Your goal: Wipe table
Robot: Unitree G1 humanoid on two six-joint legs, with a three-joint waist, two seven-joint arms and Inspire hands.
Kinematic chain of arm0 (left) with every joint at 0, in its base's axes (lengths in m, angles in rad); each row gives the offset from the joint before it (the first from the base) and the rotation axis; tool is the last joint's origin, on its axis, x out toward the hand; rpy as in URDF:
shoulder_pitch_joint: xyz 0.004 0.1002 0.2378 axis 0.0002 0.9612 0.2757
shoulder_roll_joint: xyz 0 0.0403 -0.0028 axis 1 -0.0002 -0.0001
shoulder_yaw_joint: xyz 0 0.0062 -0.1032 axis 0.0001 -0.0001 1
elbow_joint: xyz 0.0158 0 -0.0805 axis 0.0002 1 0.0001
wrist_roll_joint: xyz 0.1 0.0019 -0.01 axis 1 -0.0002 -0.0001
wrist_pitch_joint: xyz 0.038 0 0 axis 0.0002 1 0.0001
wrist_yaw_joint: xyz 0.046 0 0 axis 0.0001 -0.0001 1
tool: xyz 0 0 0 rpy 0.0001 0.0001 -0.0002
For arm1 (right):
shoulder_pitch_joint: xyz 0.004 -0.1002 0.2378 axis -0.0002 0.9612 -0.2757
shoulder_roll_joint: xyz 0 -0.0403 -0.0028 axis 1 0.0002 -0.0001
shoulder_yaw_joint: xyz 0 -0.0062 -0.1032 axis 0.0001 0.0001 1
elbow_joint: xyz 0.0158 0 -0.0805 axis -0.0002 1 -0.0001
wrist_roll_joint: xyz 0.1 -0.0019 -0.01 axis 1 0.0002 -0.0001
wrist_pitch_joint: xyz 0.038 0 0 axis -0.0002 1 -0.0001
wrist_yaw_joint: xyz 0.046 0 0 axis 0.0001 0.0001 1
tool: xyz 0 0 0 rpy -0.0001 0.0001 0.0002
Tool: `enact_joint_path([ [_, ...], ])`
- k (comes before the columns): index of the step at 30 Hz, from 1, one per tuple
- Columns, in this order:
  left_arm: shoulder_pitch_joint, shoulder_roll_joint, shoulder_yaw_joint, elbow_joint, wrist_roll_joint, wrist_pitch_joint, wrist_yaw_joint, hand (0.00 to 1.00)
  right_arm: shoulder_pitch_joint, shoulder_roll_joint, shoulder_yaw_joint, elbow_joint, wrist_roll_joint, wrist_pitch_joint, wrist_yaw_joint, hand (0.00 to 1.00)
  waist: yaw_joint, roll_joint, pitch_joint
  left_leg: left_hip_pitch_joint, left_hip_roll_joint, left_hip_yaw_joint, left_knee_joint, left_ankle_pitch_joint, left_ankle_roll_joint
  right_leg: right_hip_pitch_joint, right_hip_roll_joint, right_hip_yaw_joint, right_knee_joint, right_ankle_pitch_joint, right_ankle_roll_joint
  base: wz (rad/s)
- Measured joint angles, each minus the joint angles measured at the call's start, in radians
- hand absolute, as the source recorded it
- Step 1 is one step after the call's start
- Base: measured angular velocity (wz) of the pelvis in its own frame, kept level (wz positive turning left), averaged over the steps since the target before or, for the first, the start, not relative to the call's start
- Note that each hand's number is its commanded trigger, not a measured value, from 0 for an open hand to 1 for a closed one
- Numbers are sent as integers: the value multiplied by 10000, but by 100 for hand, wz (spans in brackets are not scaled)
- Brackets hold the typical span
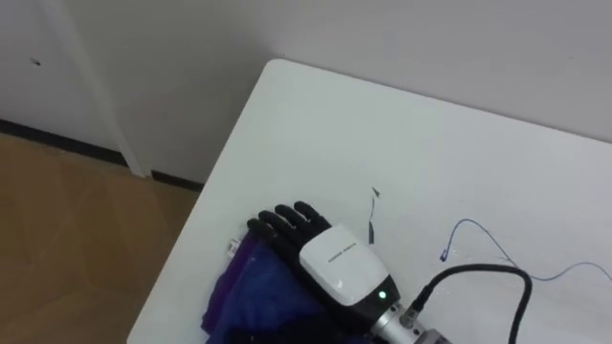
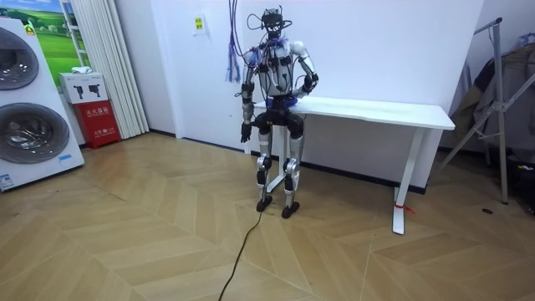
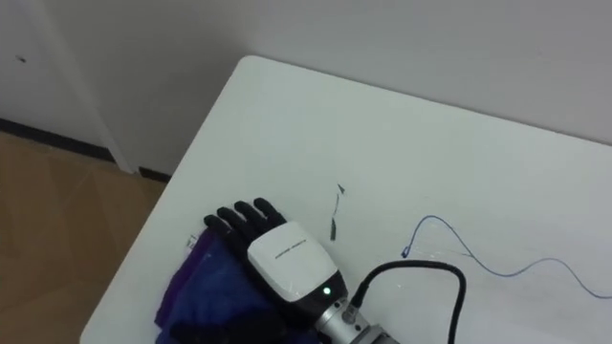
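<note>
Cloth (image 1: 249, 291), purple, bunched at lower left of left eye view, on table (image 1: 382, 124) near its left edge. Right hand (image 1: 330, 263) flat on top, fingers stretched out, pressing down. Left hand (image 2: 245, 131) hangs by hip in room view. Looks like wiping stroke in hand. Next move likely calls for closing right fingers on cloth, gathering it up at about the same spot.

Purple cloth (image 1: 251, 294) partly under right hand (image 1: 333, 262)

place: household-style room | cues: stacked washing machines (image 2: 33, 134), curtain (image 2: 107, 67), white table (image 2: 384, 109), wood floor (image 2: 125, 234)
</note>
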Motion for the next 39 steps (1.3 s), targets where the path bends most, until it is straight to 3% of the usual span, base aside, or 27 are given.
enact_joint_path([
  [3,-23,-8,51,-2,0,64,-24,0,2,-23,3,0,6,98,55,0,62,10,-5,5,5,-17,17,2,-3,-1,17,-166,-8,0,0,4],
  [15,-20,12,140,2,4,117,110,0,-41,-37,-21,-2,77,162,135,0,153,11,-14,109,22,41,11,4,-1,43,2,-134,-30,-1,1,0],
  [16,-28,11,133,3,4,117,157,0,-41,-38,-16,-1,78,166,140,7,153,10,-14,107,18,49,10,4,0,43,-4,-139,-29,-1,1,0],
  [18,-33,14,133,6,3,117,196,0,-39,-37,-7,-1,78,172,223,3,153,11,-14,105,17,61,10,4,0,46,-7,-144,-27,-1,1,0],
  [21,-48,14,130,7,5,117,235,0,-37,-33,-6,26,73,182,356,47,155,13,-11,40,26,59,6,3,1,26,5,-123,-27,-1,2,0],
  [22,-60,14,130,7,6,117,235,0,-38,-20,-5,64,74,182,356,44,166,13,-10,32,31,59,0,3,1,14,10,-114,-27,-1,2,0],
  [23,-73,14,131,7,7,118,234,0,-40,16,5,177,74,182,357,59,186,16,-7,30,38,55,-13,2,1,7,19,-107,-27,-2,2,0],
  [24,-75,14,130,9,7,118,234,0,-42,31,20,228,86,181,299,66,199,24,-2,21,42,42,-15,1,-2,-2,22,-120,-27,-2,2,0],
  [25,-65,17,127,11,6,119,233,0,-69,84,9,148,155,182,174,100,196,29,0,2,43,27,-8,0,-4,-23,25,-122,-25,-2,1,-4],
  [32,-51,14,116,8,3,139,209,0,-123,439,-20,40,245,166,-390,100,160,27,-5,-157,15,59,65,1,-3,-158,14,-142,-2,-1,0,0],
  [39,-117,-13,112,-13,6,214,208,0,14,433,66,240,964,-306,-782,100,129,248,-16,-158,12,60,83,-4,11,-149,-9,-156,-15,-1,0,0],
])
